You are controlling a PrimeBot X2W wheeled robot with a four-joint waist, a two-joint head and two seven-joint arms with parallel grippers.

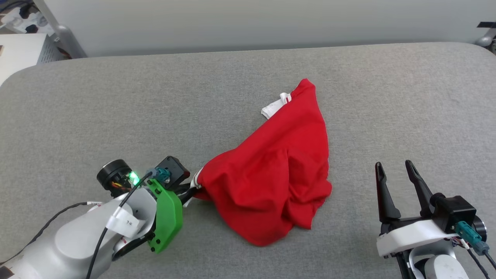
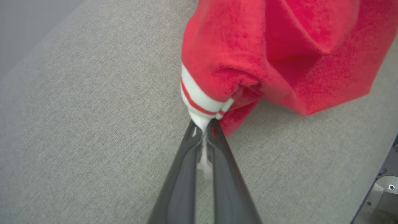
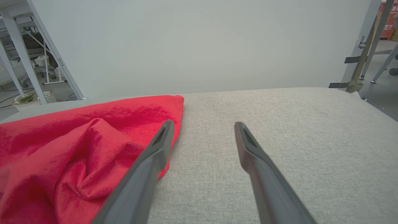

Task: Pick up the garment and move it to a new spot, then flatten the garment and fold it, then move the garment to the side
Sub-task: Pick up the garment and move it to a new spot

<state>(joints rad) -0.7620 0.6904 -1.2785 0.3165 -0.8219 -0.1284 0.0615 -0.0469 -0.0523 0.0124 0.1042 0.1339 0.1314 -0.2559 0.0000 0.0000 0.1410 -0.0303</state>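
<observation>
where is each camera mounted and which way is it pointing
Head view: from the robot's head, down on the grey table and red shirt; left end effector lower left, right end effector lower right.
Left wrist view: along its fingers, shut on the shirt's white cuff.
Right wrist view: low along open fingers toward the wall.
All share the shirt.

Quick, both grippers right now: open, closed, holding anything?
Left gripper: closed on the garment, pinching white fabric at its edge.
Right gripper: open, holding nothing.

Bright, diffuse light; faint soft shadow under the red thin-fabric garment (image 1: 271,174); head view sharp; wrist views softer.
</observation>
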